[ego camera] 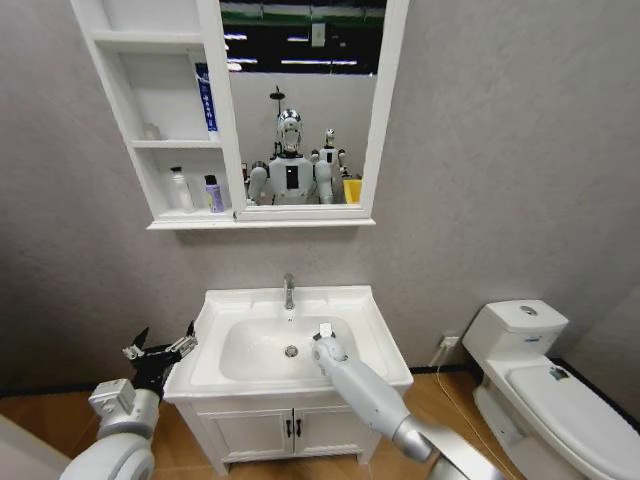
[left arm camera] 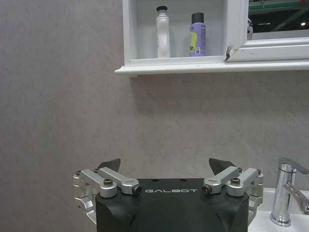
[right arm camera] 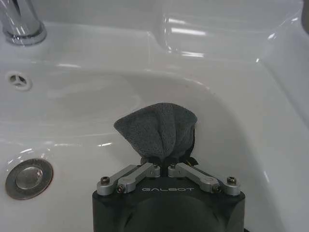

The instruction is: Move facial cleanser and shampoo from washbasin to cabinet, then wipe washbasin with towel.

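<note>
Right gripper [right arm camera: 164, 166] pinched shut on dark grey towel [right arm camera: 157, 129], bunched against white washbasin [right arm camera: 231, 121] slope; drain [right arm camera: 29, 178] and tap [right arm camera: 21, 21] nearby.

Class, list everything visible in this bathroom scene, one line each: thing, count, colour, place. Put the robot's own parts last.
washbasin: one, white, on the floor vanity
tap: one, chrome, behind the bowl
drain: one, metal, bowl bottom
cabinet: one, white, on the wall above
bottles: two, white and purple, lowest niche
toilet: one, white, right of the basin
towel: one, dark grey, inside the bowl
right gripper: shut on towel
left gripper: open, beside the basin
</note>
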Controlling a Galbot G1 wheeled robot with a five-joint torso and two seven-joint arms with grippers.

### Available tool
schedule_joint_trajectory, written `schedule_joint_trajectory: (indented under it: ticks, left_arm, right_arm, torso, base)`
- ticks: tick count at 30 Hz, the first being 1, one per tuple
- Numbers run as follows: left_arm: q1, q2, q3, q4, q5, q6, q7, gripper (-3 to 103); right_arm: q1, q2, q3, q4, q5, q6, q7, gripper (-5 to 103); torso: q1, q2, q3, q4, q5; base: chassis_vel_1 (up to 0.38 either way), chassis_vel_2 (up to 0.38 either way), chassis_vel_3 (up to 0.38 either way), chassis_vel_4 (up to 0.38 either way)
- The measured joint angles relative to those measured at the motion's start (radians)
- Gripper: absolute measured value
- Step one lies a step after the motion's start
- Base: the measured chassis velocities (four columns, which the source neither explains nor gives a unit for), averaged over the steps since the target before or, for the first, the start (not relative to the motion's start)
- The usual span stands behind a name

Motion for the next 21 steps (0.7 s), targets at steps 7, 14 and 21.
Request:
schedule_joint_trajectory:
  ticks: [7,14,21]
  left_arm:
    - [0.000,0.000,0.000,0.000,0.000,0.000,0.000,100]
    - [0.000,0.000,0.000,0.000,0.000,0.000,0.000,100]
    - [0.000,0.000,0.000,0.000,0.000,0.000,0.000,100]
  right_arm:
    - [-0.005,-0.026,-0.012,0.081,0.009,0.000,0.024,2]
    - [-0.005,0.020,0.001,-0.022,0.007,0.000,0.020,2]
    - [-0.001,0.051,0.020,-0.132,-0.055,0.059,-0.105,2]
  torso:
    - [0.000,0.000,0.000,0.0003,0.0000]
    - [0.000,0.000,0.000,0.0006,0.0001]
    - [0.000,0.000,0.000,0.0002,-0.0001]
  base:
    - [0.000,0.000,0.000,0.000]
    - [0.000,0.000,0.000,0.000]
    - [0.000,0.000,0.000,0.000]
